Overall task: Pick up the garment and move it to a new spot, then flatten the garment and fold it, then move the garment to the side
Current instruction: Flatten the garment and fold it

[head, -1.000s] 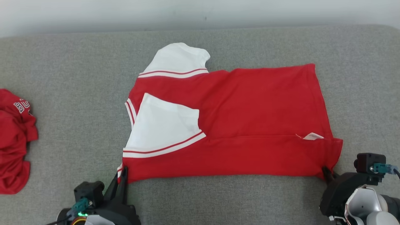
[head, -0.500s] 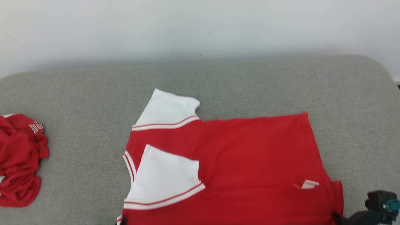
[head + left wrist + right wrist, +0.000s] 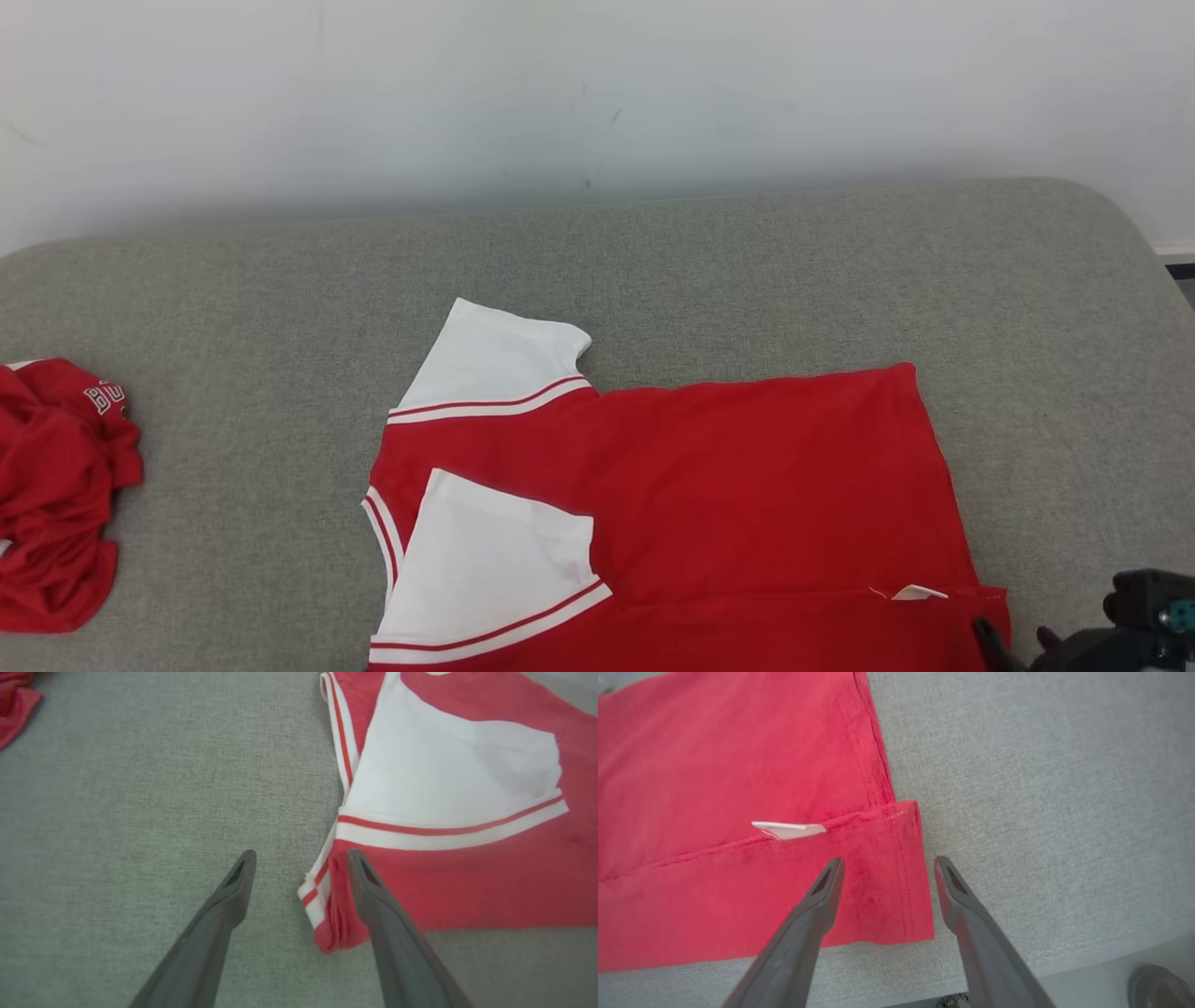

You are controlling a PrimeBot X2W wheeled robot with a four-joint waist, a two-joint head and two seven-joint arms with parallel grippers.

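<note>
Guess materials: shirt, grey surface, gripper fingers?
Shirt: soft matte knit, probably cotton or a blend; it lies limp, with a stitched hem.
Surface: grey woven upholstery, matte; fine weave shows, edge rounded like padding.
Fingers: dark, smooth, matte, likely moulded plastic or rubber; can't tell which.

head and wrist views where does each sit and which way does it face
Head: on the head, looking down at the shirt; right pincer at lower right.
Left wrist: looks along the open left pincer at the shirt's striped corner.
Right wrist: looks along the open right pincer at the hem corner.
Head and right wrist share the white tag.
</note>
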